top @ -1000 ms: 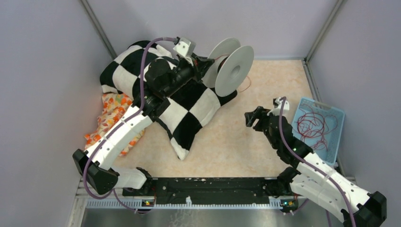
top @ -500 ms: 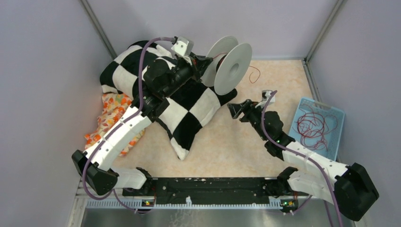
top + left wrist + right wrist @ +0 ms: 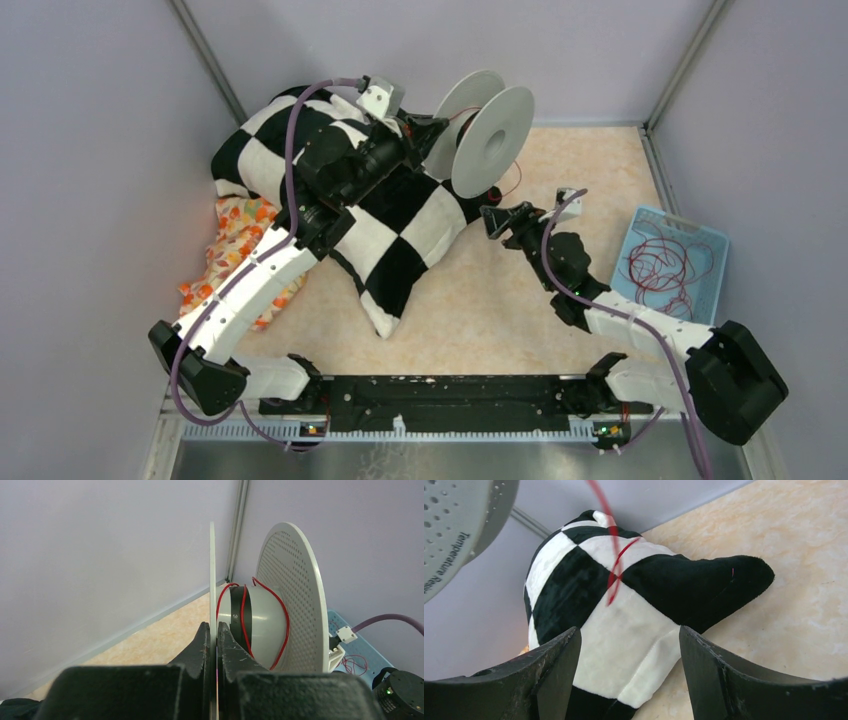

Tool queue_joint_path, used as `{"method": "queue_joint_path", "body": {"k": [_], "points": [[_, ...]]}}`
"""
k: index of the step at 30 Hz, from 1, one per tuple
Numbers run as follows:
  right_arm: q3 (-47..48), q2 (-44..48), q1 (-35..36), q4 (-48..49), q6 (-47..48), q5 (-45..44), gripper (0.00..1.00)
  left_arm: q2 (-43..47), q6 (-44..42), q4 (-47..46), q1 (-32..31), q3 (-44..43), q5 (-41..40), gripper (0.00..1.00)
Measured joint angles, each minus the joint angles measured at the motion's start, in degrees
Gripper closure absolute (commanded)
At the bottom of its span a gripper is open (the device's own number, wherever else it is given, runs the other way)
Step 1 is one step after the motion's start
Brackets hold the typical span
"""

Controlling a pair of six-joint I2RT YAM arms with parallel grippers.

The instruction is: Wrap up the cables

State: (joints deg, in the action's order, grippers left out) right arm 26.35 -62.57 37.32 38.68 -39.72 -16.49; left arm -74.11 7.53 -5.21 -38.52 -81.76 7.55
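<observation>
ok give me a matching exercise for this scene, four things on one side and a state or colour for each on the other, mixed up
Things:
1. spool
2. blue basket
3. cushion
4. right gripper

States:
a. open, holding nothing
b. holds a loose tangle of red cables
c. flange pinched by the left gripper
d. black and white checks

Pairs: 1-c, 2-b, 3-d, 4-a
</observation>
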Motion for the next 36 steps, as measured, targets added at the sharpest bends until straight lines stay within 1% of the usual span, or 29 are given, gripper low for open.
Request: {"method": "queue_joint_path", "body": {"k": [5,13,16,17,20,22,23,25,31,32,34,35,36], "points": [[0.0,-2.5,0.0,1.9,-2.1,-1.0,0.28,0.0,0.0,0.0,0.0,0.0,0.1,1.0],[0.7,-2.3,0.0,3.2,-3.6,-4.7,0.29,0.0,0.0,0.0,0.0,0.0,0.4,1.0],[1.5,-2.3,0.0,3.4,-3.9,-5.2,0.31,0.0,0.0,0.0,0.0,0.0,0.6,1.0],[1.7,-2.3,0.0,3.4,-4.0,-5.3,0.34,0.0,0.0,0.0,0.0,0.0,0.6,1.0],[2.1,-2.3,0.0,3.8,-4.4,-5.4,0.5,0.1,0.0,0.0,0.0,0.0,0.5,1.0],[2.4,-2.3,0.0,3.7,-4.9,-5.5,0.58,0.3,0.0,-0.1,0.0,0.0,0.5,1.0],[2.7,-2.3,0.0,3.7,-5.0,-5.5,0.61,0.4,0.0,-0.1,0.0,0.0,0.5,1.0],[3.2,-2.3,0.0,3.7,-5.4,-5.6,0.63,0.6,0.0,-0.3,0.0,0.1,0.5,1.0],[3.8,-2.3,0.0,3.5,-5.6,-6.0,0.87,1.0,0.0,-0.8,0.0,0.2,0.6,1.0],[3.8,-2.3,0.0,3.5,-5.6,-6.1,0.88,1.0,0.0,-0.9,0.0,0.2,0.6,1.0],[3.7,-2.3,0.0,3.5,-5.8,-6.4,0.86,1.0,0.0,-0.8,0.0,0.2,0.6,1.0],[3.7,-2.3,0.0,3.5,-5.9,-6.4,0.83,1.0,0.0,-0.8,0.0,0.3,0.6,1.0],[3.7,-2.3,0.0,3.4,-6.0,-6.4,0.78,1.0,0.0,-0.9,0.0,0.3,0.6,1.0]]}}
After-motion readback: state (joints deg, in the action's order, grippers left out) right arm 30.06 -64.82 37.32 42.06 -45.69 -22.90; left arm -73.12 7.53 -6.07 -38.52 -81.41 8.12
